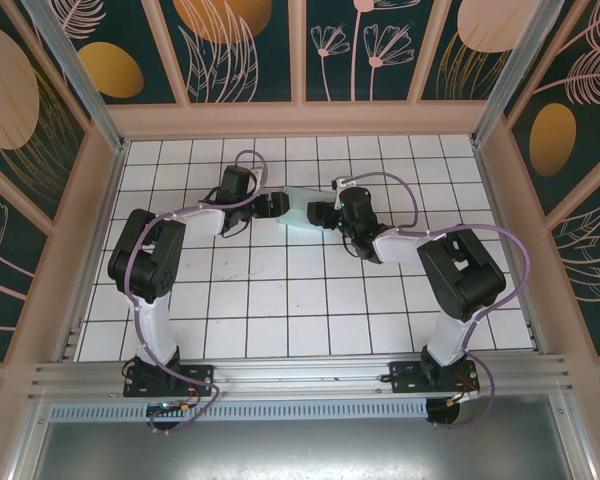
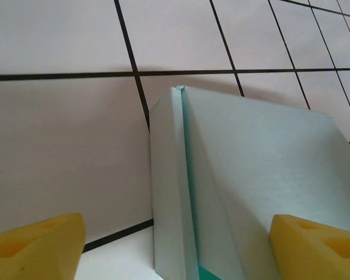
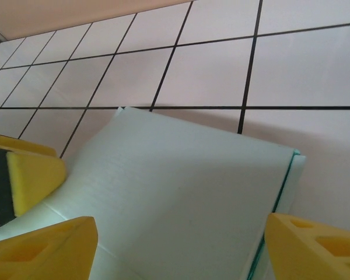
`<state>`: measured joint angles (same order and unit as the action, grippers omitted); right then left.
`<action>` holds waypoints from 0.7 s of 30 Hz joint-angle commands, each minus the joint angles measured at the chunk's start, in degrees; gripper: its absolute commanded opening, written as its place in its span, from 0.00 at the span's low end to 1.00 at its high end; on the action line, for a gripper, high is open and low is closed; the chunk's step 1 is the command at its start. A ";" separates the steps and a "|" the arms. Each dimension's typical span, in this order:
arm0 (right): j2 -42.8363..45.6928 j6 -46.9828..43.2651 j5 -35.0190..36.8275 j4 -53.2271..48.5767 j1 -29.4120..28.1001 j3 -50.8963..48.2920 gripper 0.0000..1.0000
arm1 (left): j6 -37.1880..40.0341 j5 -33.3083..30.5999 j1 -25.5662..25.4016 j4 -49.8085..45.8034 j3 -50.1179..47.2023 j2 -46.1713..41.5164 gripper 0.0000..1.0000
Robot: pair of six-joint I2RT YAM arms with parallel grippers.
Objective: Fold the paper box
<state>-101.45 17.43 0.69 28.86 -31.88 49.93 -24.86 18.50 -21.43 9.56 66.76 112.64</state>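
Mid-table on the tiled table [image 1: 280, 320]: the paper box [image 1: 298, 207] [image 2: 251, 175] [image 3: 175, 192], partly folded, with a narrow flap [image 2: 166, 192] creased along one edge; flanked closely by the left gripper [image 1: 277, 205] [image 2: 178, 245] and the right gripper [image 1: 315, 214] [image 3: 181, 245], end to end. Jaws on both sides spread wide, straddling the card, pinching nothing; hard to tell whether any pad touches it. Likely trouble from here: closing off the crease and denting the thin card; pushing from one side alone and skating the box across the smooth tiles; releasing early and letting the flap spring flat; knocking gripper against gripper in such tight quarters.
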 commanded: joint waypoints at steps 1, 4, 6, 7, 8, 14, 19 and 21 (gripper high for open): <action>0.98 3.61 -0.91 2.34 1.84 -1.64 0.76 | -0.29 1.93 -0.20 -2.18 1.40 1.73 0.75; 0.57 4.68 -0.07 1.90 2.49 -2.67 0.75 | -0.04 1.95 -0.25 -2.62 0.86 2.21 0.66; 0.16 5.23 1.01 1.73 2.94 -3.21 0.75 | 0.12 1.89 -0.28 -2.53 0.11 2.18 0.61; -0.14 5.63 1.19 1.76 3.13 -3.47 0.74 | 0.24 1.89 -0.23 -2.53 -0.18 2.29 0.59; -0.41 5.81 1.20 1.67 3.35 -3.53 0.74 | 0.25 1.82 -0.24 -2.59 -0.39 2.38 0.58; -2.74 6.13 0.61 -0.23 3.65 -2.48 0.71 | 0.21 2.73 -0.28 -2.18 -1.37 2.28 0.49; -4.89 7.50 0.83 -3.03 3.88 -0.32 0.65 | 0.60 2.90 -0.28 -2.71 -1.17 2.43 0.43; -4.99 7.80 0.47 -2.80 4.10 -0.32 0.61 | 0.60 3.29 -0.28 -2.54 -1.33 2.16 0.41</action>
<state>-105.51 24.10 0.32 27.75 -28.42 47.99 -25.10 20.86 -21.47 8.69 66.54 114.10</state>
